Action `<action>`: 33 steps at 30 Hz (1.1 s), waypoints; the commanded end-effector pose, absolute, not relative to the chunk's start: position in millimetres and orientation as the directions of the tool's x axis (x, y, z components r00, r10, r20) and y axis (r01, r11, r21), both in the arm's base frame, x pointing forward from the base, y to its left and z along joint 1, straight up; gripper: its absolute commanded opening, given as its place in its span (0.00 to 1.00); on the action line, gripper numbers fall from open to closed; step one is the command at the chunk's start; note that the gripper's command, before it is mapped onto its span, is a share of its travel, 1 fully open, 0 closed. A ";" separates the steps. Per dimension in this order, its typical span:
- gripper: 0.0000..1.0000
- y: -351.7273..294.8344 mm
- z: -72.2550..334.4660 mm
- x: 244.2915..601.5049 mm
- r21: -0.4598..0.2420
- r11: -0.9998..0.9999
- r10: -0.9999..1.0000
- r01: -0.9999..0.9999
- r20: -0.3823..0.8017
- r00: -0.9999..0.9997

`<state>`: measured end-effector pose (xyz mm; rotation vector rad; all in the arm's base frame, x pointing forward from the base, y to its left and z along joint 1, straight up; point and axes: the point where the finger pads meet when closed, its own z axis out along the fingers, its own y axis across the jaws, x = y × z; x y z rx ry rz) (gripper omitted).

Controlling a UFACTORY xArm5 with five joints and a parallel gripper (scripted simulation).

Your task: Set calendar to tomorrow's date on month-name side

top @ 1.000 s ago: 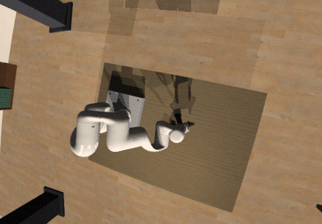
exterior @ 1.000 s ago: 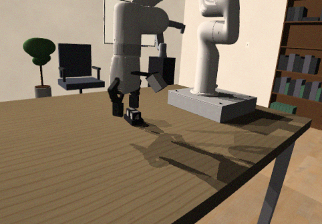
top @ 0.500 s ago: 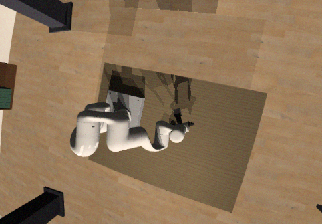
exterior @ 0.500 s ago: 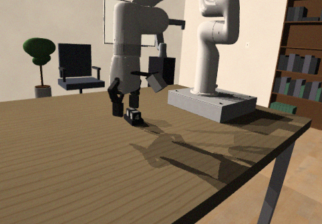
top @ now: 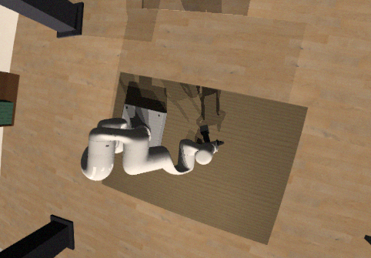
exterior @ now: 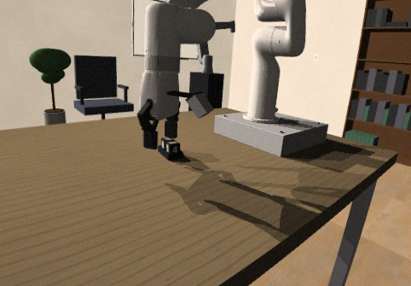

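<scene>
Calendar [exterior: 170,148] — seen on the table [exterior: 107,216], just below the claw [exterior: 160,136], tray flat | claw fully spread, nothing held | digits unreadable — date change judged not yet done.

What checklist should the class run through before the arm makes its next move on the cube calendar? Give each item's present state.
1. Gripper open, nothing between the fingers: ok.
2. Gripper close above the calendar: ok; exact alignment over a cube: cannot tell.
3. Tray flat on the table: ok, as far as the exterior view shows.
4. Both cubes standing side by side in the tray: cannot tell, too small.
5. Digits and month side readable: cannot tell.
6. Calendar visible from the top view: not ok, the arm hides it.
</scene>
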<state>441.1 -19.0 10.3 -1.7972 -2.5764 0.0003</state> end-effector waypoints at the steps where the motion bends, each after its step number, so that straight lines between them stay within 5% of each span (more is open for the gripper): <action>1: 1.00 -19.0 11.5 442.5 0.003 0.345 0.938 0.938 -0.001 -0.345; 19: 1.00 -19.1 11.5 442.5 0.003 0.344 0.939 0.939 -0.001 -0.344; 33: 1.00 -36.6 11.5 436.8 0.003 0.091 0.996 0.996 -0.001 -0.091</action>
